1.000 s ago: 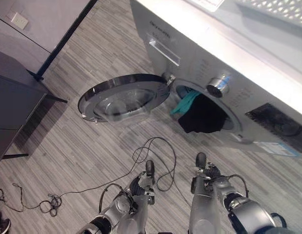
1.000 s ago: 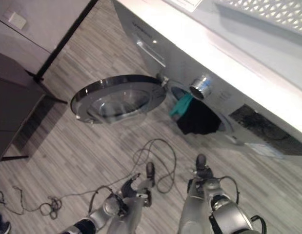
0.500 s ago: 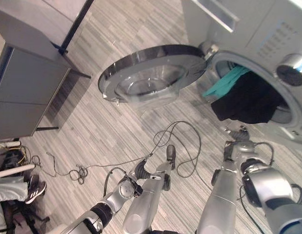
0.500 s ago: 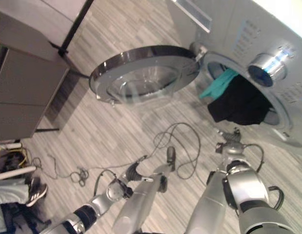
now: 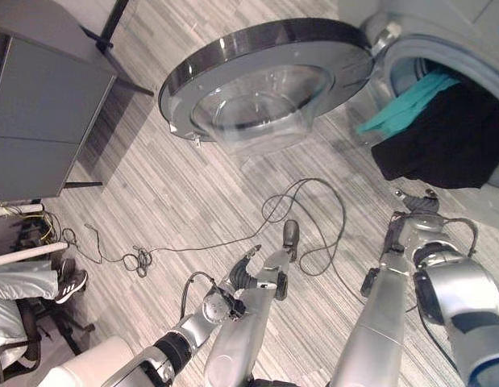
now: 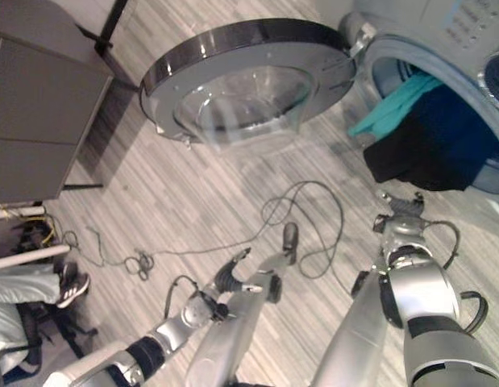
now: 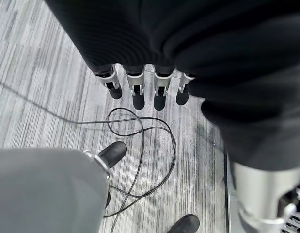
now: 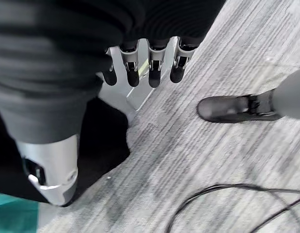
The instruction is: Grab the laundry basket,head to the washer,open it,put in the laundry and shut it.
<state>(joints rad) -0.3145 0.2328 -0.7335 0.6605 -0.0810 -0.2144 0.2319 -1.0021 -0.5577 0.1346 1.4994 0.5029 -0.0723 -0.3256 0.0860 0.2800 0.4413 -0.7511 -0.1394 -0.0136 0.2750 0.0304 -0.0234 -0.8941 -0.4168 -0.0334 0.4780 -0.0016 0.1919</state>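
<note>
Fingers [image 8: 140, 73] of both hands hang straight, empty; right hand [image 5: 417, 211] now nearer the black laundry [image 5: 451, 141].

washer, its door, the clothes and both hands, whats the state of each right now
washer: open, drum mouth exposed
washer door: swung fully open, away from the drum mouth
black garment: hanging out over the lower rim of the opening
teal garment: draped at the hinge side of the opening, partly out
left hand: open, fingers straight, holding nothing
right hand: open, fingers straight, holding nothing, just below the black garment
</note>
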